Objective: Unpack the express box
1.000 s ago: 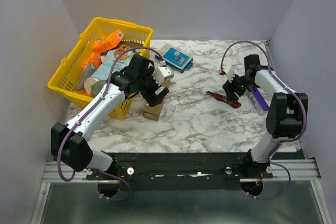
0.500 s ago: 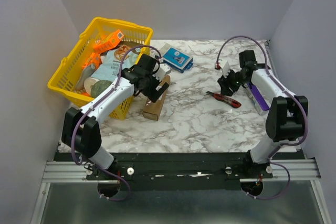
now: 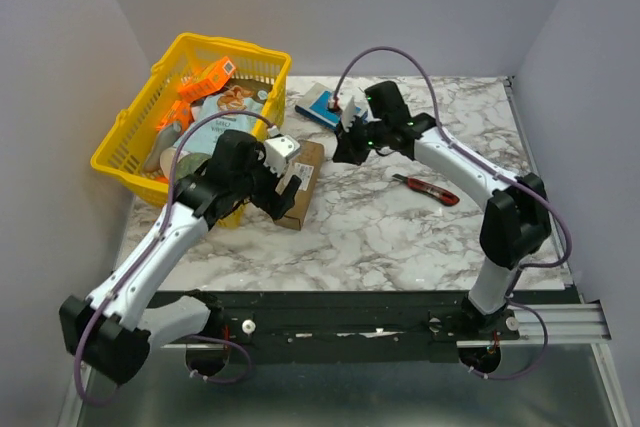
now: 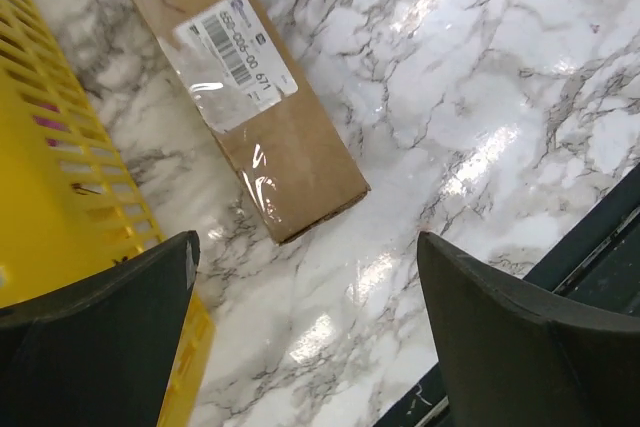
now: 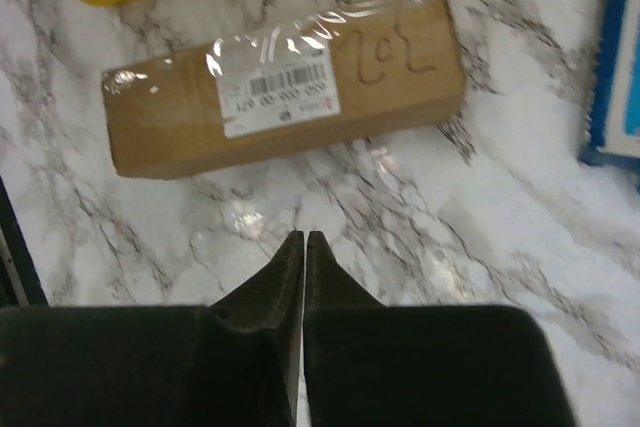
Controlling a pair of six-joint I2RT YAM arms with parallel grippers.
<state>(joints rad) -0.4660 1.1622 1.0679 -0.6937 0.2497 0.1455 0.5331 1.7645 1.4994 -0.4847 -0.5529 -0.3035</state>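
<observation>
Express box [image 5: 285, 97] flat on marble table [image 5: 420, 237], closed right claw [image 5: 304, 239] nearby

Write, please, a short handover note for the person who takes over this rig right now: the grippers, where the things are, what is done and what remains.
Left gripper: open, empty, hovering over the express box, close to the yellow basket.
Right gripper: shut, empty, above the table beside the box.
Express box: lying flat on the table, label up, closed, with clear tape over the label.
Red utility knife: on the table to the right, in neither gripper.
Done: nothing opened yet.
Left: cut or pull the box open, then take out what is inside.
</observation>
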